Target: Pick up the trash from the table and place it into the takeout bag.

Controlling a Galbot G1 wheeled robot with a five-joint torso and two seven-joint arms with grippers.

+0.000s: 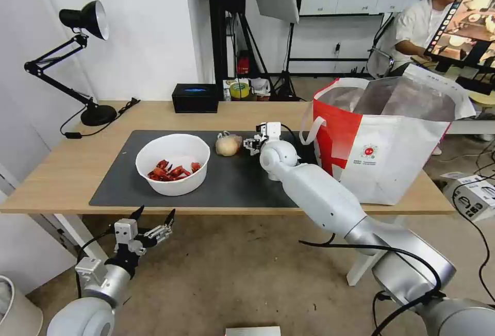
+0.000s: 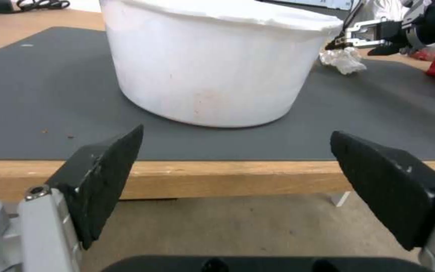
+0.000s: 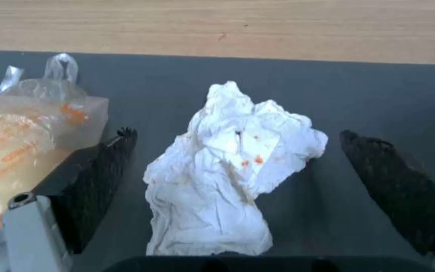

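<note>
1. Right pincer (image 1: 252,145) reaches out over the dark grey mat (image 1: 124,181), just right of the beige plastic-wrapped lump (image 1: 227,146). Its fingers (image 3: 102,177) stand wide apart, one on each side of the crumpled white tissue (image 3: 232,170). No contact with the tissue can be made out; the pincer holds nothing.
2. Left pincer (image 1: 154,217) is held at about table-top height in front of the near bench (image 1: 62,171) edge, fingers (image 2: 107,177) spread wide, empty, pointed toward the white bowl (image 1: 172,163).
3. The tissue lies on the mat between the right pincer's fingers. It is a bunched wad with small orange-red stains, its longer axis running roughly near to far in line with the pincer.
4. The lump sits on the mat between bowl and tissue, with a knotted clear plastic tail at its far side and orange print on the wrap.
5. The bowl stands upright on the left half of the mat and holds red shell scraps (image 1: 172,170) across its bottom.
6. The takeout bag (image 1: 381,140) stands upright at the right end of the bench, mouth open upward, silver lining showing. One white handle hangs down its left side, and the round red logo faces near. Its contents cannot be seen.
7. A black tissue box (image 1: 195,98) sits at the far bench edge; a black desk lamp (image 1: 77,57) stands at the far left.
</note>
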